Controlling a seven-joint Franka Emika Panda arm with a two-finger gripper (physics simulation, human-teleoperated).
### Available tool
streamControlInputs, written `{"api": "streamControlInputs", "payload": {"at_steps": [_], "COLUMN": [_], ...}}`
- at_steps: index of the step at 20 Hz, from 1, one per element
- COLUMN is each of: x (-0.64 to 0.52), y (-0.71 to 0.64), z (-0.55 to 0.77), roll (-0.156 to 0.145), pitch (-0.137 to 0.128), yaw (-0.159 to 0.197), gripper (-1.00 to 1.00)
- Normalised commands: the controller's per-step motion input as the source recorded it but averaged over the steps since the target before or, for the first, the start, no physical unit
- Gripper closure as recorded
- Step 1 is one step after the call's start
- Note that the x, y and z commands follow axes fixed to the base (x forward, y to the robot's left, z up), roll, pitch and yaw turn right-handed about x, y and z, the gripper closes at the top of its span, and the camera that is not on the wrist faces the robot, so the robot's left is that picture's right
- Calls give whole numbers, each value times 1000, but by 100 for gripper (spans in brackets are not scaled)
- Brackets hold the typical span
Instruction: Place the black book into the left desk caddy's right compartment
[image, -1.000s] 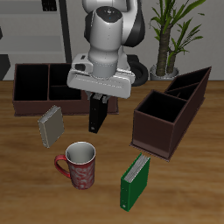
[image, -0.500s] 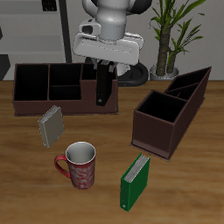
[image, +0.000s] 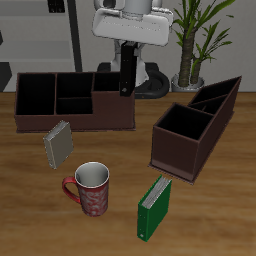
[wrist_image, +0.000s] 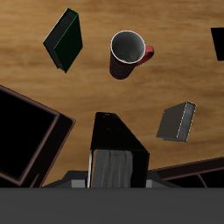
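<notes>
We have lifted the black book (image: 127, 71) higher since a moment ago, upright and pinched in our claw (image: 127, 50) above the long low brown caddy (image: 60, 100), well apart from the left desk caddy (image: 195, 128) on the table (image: 215, 215).

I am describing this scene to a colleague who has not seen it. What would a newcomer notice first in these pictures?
First, the black book hanging upright in the gripper, lifted clear of the table, at the back above the long low brown caddy. Then the red mug near the table's front edge, between the grey book and the green book. The left desk caddy, with its slanted end, stands open-topped beside them.
</notes>
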Motion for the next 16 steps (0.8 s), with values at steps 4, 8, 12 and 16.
{"api": "streamControlInputs", "payload": {"at_steps": [4, 8, 12, 16], "x": [-149, -113, -94, 52], "y": [243, 204, 437, 363], "z": [293, 248, 261, 57], "roll": [29, 23, 46, 46], "pitch": [-34, -23, -5, 35], "yaw": [15, 9, -18, -3], "gripper": [100, 100, 100, 100]}}
